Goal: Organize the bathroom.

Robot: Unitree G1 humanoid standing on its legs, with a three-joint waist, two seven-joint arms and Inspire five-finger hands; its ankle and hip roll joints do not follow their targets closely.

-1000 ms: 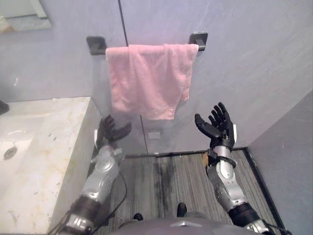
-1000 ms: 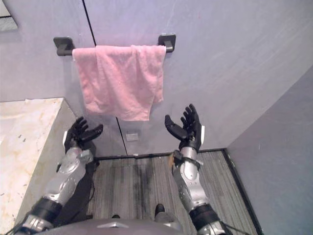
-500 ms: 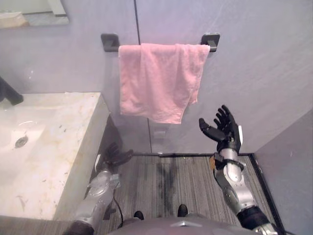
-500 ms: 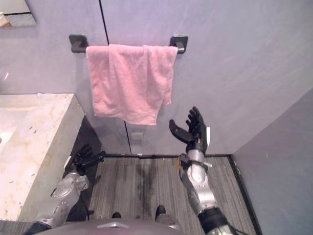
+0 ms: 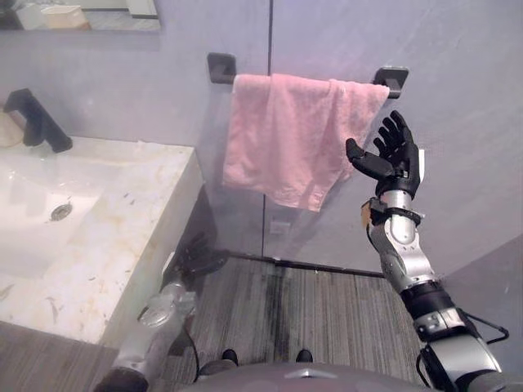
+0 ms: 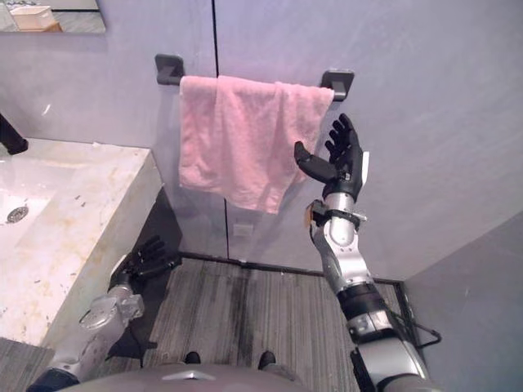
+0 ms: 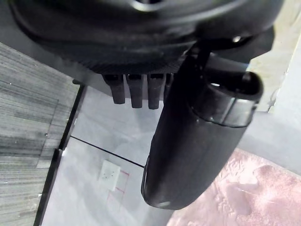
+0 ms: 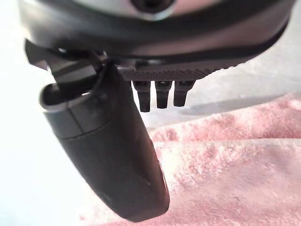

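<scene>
A pink towel [image 5: 298, 135] hangs folded over the dark wall rail [image 5: 392, 77], its width running along the rail and its length dropping straight down the wall. The right hand [image 5: 392, 155], fingers spread and empty, is raised just beside the towel's edge near the rail's end bracket. The left hand [image 5: 196, 257], fingers relaxed and empty, hangs well below the rail beside the marble bench [image 5: 122, 245].

Walls [image 5: 458, 49] were plain pale grey panels with a thin dark vertical seam [image 5: 270, 37] running down one of them. Floor [image 5: 327, 310] was grey striped planking with a dark stain in the middle and a black skirting strip along the wall. On the left sat a white marble counter [image 5: 122, 245] with a sunken basin [image 5: 41, 220], a drain [image 5: 60, 211] and a black tap [image 5: 37, 121].
</scene>
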